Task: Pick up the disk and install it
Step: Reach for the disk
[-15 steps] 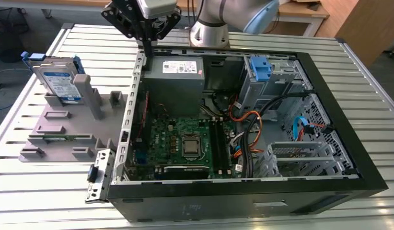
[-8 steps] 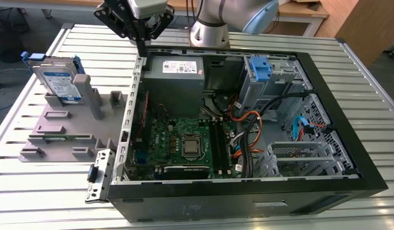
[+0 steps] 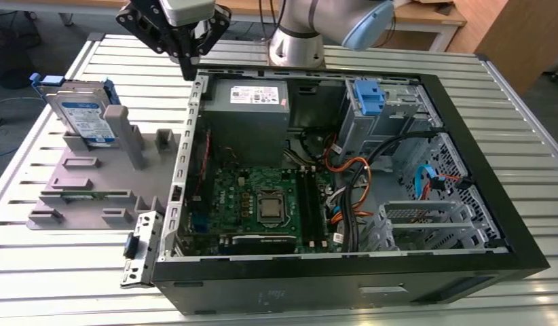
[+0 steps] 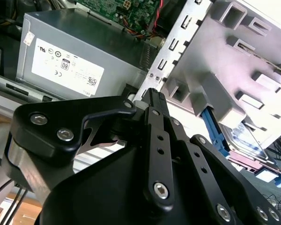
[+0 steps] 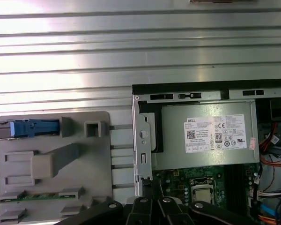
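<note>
Bright, even light; strong glare on slatted metal table (image 5: 131, 28); computer case (image 3: 306, 295) interior in shadow.

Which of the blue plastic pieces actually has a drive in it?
The one on the disk, standing in the grey fixture outside the case; the blue latch inside holds none.

The disk (image 5: 32, 127) is cut by the first wrist view's edge; a grey holder (image 3: 91, 204) seemingly hides its base.
</note>
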You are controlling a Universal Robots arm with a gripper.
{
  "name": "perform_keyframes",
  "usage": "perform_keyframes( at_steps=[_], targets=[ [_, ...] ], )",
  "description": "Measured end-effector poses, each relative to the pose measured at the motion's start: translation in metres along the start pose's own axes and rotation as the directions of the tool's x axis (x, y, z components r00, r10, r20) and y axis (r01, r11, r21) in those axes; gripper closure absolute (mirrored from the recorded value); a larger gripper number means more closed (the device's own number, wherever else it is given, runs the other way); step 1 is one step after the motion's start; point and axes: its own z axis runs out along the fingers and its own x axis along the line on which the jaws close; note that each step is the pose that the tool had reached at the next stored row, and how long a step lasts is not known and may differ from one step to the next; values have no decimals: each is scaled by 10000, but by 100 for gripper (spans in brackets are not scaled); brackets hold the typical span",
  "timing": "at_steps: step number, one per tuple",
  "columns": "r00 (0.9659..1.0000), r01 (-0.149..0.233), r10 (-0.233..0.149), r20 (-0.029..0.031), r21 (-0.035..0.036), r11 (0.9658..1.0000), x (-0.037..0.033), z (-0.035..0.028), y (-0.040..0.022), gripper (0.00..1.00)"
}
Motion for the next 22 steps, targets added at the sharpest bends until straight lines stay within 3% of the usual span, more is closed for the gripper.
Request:
perform_keyframes(
  at_steps=[22],
  targets=[
    [10000,0,0,2,0,10000,96,-5,-7,89]
  ],
)
